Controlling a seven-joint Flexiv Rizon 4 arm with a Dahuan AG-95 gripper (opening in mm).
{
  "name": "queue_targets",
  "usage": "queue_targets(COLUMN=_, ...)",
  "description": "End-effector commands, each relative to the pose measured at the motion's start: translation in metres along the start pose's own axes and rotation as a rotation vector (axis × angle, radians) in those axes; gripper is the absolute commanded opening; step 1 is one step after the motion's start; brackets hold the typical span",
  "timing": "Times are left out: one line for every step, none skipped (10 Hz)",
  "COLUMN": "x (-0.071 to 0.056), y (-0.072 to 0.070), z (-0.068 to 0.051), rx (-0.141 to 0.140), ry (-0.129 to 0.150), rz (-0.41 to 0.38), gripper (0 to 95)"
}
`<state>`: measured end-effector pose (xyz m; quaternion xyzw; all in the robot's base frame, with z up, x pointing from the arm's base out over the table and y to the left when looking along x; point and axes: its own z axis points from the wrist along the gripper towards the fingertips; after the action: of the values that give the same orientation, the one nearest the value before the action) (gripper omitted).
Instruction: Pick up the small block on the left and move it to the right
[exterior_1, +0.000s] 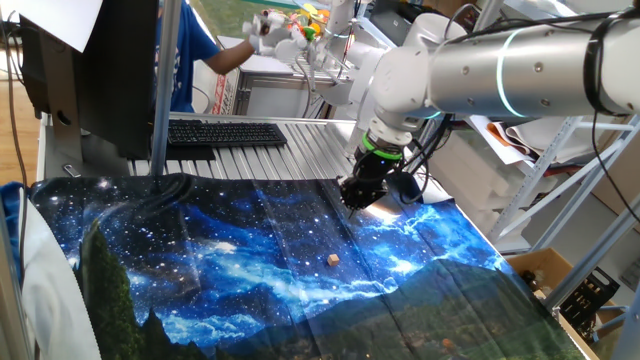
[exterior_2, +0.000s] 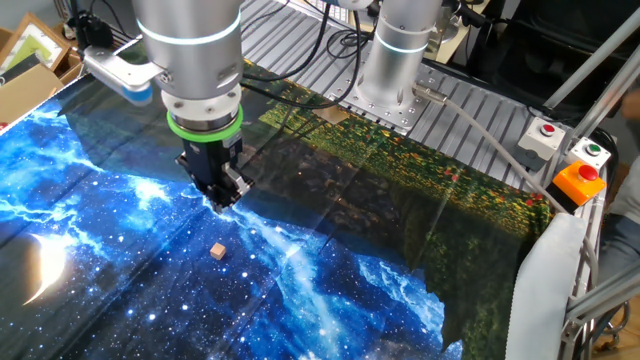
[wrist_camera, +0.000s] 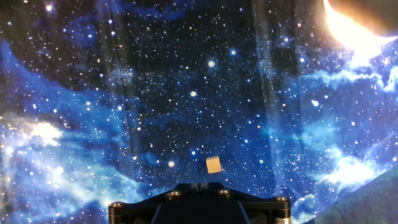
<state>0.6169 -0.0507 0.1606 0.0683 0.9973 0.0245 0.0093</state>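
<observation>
The small block is a tiny tan cube lying on the galaxy-print cloth, seen in one fixed view (exterior_1: 333, 260), the other fixed view (exterior_2: 217, 251) and the hand view (wrist_camera: 213, 165). My gripper (exterior_1: 357, 197) hangs above the cloth, apart from the block and empty. In the other fixed view the gripper (exterior_2: 222, 193) is up and behind the block. In the hand view the gripper (wrist_camera: 200, 185) shows as a dark body at the bottom edge, its fingertips pressed together, with the block just beyond them.
The galaxy cloth (exterior_1: 230, 270) covers the table. A keyboard (exterior_1: 225, 132) lies on the ribbed metal surface behind. The arm's base (exterior_2: 385, 95) stands at the back, with button boxes (exterior_2: 575, 180) at the right. A cardboard box (exterior_1: 545, 270) sits beside the table.
</observation>
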Motion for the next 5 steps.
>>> queue_targets(x=-0.0026, y=0.0006, z=0.0001, rx=0.001, ry=0.017, rz=0.003, gripper=0.0)
queue_targets(x=-0.0026, y=0.0006, z=0.0001, rx=0.008, ry=0.047, rz=0.001, gripper=0.0)
queue_targets(x=-0.0026, y=0.0006, z=0.0001, rx=0.011, ry=0.054, rz=0.002, gripper=0.0)
queue_targets(x=-0.0026, y=0.0006, z=0.0001, rx=0.017, ry=0.023, rz=0.022, gripper=0.0)
queue_targets(x=-0.0026, y=0.0006, z=0.0001, rx=0.034, ry=0.018, rz=0.001, gripper=0.0)
